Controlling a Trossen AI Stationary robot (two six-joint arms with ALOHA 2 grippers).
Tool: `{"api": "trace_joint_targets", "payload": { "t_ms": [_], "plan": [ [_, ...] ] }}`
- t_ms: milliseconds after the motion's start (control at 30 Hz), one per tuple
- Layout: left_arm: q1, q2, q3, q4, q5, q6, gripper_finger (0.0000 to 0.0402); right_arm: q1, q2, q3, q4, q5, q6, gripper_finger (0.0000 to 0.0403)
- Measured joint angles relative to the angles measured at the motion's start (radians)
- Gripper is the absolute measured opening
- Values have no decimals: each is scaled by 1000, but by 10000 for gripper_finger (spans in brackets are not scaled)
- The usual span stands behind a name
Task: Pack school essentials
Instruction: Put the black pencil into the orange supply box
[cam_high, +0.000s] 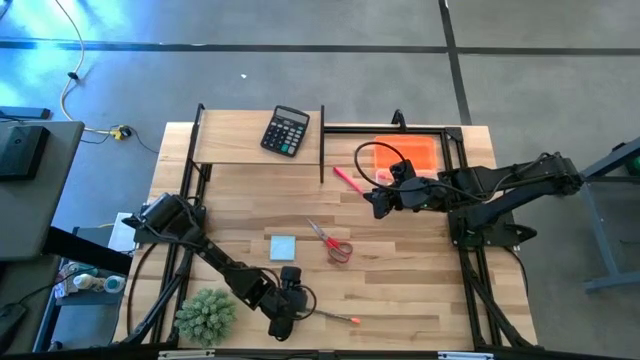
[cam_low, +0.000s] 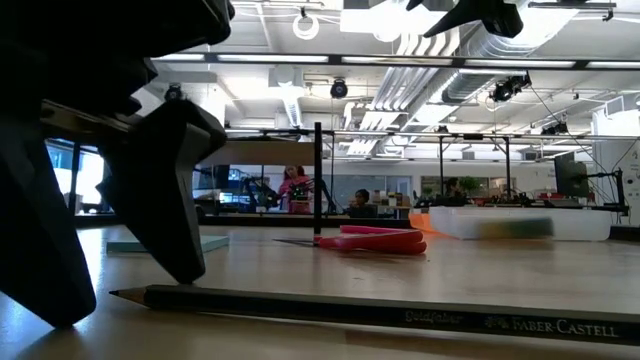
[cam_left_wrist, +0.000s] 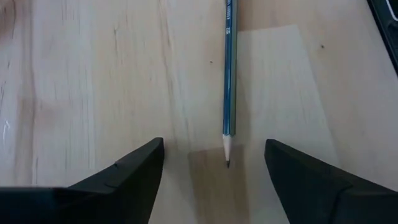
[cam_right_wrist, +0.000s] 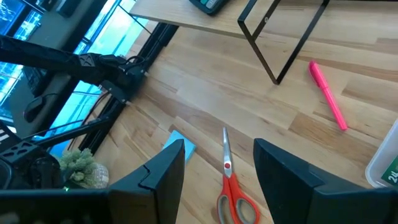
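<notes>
Pencil (cam_left_wrist: 229, 74) lies flat on the pale wooden tabletop (cam_high: 400, 270) near its front edge, its sharpened tip pointing into the gap of the left claw (cam_left_wrist: 214, 163); the two dark fingers (cam_left_wrist: 134, 171) stand apart on either side of that tip, and in the low view they reach down to the wood just behind the pencil, though whether they touch the pencil cannot be told; in the high view this claw sits low at the front of the tabletop, just beside the spiky green plant (cam_high: 206, 315). The right claw (cam_right_wrist: 219, 167) hangs above the middle right of the tabletop, its fingers apart and holding nothing; below it the red-handled scissors (cam_high: 331, 242) lie closed on the wood, with the pale blue note pad (cam_high: 283, 247) just beside them towards the left arm. The pink-red marker (cam_high: 347, 179) lies farther back, near the black upright frame (cam_high: 322, 145) and close to the clear bin (cam_high: 440, 150); a green and yellow box (cam_high: 405, 152) lies inside that bin at the back right. The black calculator (cam_high: 285, 130) rests on the raised wooden shelf (cam_high: 230, 140) at the back left, well apart from the other things. In the low view, people show far off in the room behind the tabletop.
</notes>
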Motion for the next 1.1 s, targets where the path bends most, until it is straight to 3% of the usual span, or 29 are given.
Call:
{"api": "trace_joint_targets", "payload": {
  "t_ms": [333,733,1100],
  "plan": [
    [26,-5,0,-6,58,-65,230,0,0,0,0,9,0,181],
    [11,-2,0,-8,15,-17,181,0,0,0,1,10,-1,181],
    [-15,5,-1,-3,-6,-40,161,0,1,0,1,10,-2,181]
  ]
}}
